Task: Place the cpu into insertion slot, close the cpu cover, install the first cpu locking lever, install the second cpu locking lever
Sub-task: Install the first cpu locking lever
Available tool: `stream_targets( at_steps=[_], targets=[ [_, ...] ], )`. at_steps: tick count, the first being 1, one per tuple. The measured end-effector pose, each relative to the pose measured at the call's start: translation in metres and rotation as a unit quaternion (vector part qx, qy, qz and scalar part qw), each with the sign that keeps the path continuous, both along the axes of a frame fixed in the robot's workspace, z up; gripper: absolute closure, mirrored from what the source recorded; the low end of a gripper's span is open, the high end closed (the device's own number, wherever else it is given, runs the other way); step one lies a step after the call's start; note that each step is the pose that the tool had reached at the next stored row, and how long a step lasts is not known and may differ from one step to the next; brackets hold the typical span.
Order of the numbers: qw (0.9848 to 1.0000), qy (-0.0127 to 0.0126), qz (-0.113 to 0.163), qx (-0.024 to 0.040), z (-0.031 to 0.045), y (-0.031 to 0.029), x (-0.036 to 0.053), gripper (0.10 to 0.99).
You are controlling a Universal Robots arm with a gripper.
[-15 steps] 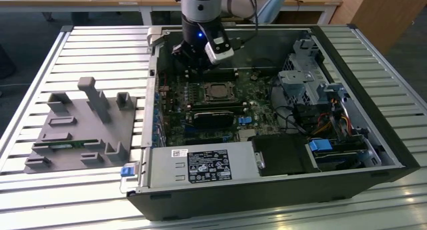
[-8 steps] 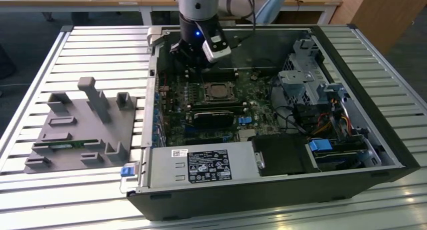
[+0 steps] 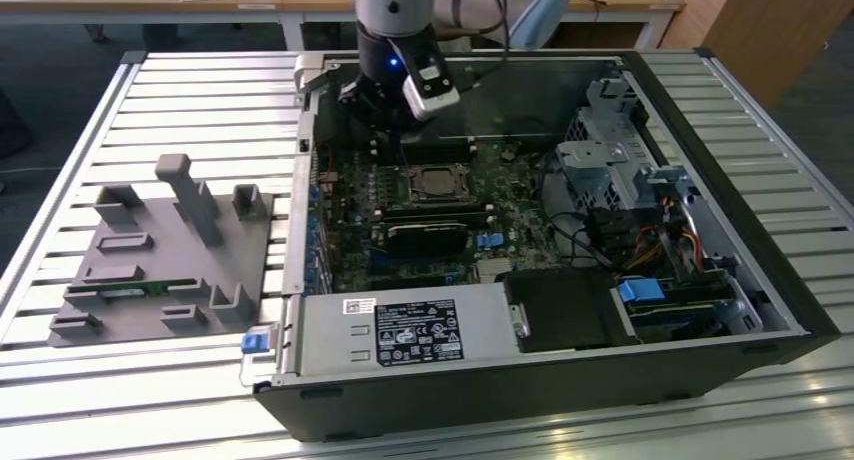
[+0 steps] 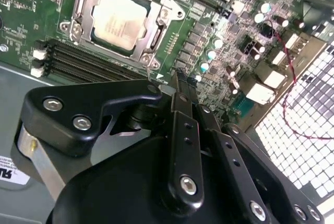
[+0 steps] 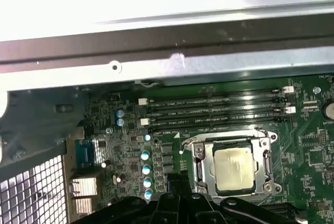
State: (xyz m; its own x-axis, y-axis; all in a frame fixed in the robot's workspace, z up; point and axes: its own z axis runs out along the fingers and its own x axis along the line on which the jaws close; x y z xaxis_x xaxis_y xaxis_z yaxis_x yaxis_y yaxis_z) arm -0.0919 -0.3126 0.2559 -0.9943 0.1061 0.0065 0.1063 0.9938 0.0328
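1. The cpu (image 4: 119,19) lies in its socket on the green board (image 5: 313,151), grey top up; its faint print is too small to read.
2. The cover (image 4: 83,11) lies flat around it like a frame.
3. The fingers (image 4: 181,91) are narrow, tips together, holding nothing, over the board just beside the socket.
4. In the exterior view, a white printed label (image 3: 414,332) is on a grey box inside the case (image 3: 534,400).
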Motion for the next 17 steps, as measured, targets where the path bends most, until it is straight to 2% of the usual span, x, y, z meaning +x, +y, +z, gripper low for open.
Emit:
stream_targets(
  at_steps=[10, 17],
  targets=[
    [1.0, -0.002, 0.0, 0.0001, 0.0015, 0.0063, -0.0045, 0.98],
    [1.0, -0.0021, 0.0, 0.0, 0.0015, 0.0127, -0.0053, 0.98]
  ],
)
